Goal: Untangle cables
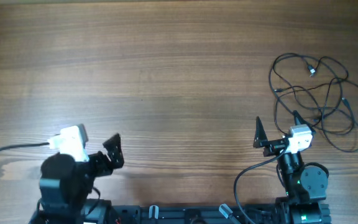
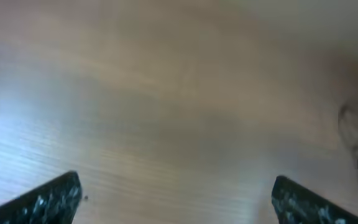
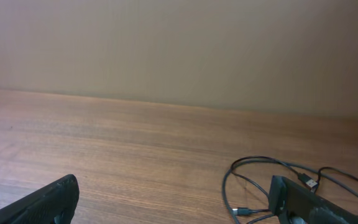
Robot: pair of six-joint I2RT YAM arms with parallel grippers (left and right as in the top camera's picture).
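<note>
The cables (image 1: 316, 93) are thin black cords with small silvery plug ends, lying in tangled loose loops on the wooden table at the far right. In the right wrist view the loops (image 3: 253, 180) lie just beyond my right finger. My right gripper (image 1: 277, 127) is open and empty, at the near left edge of the tangle; its fingers show in the right wrist view (image 3: 176, 199). My left gripper (image 1: 113, 151) is open and empty at the near left, far from the cables. The left wrist view (image 2: 176, 196) shows only blurred bare wood between its fingers.
The wooden table (image 1: 166, 74) fills the overhead view. The thicker black arm wires run at the near left (image 1: 11, 149) and near right (image 1: 253, 171). A plain wall (image 3: 179, 50) stands behind the table's far edge.
</note>
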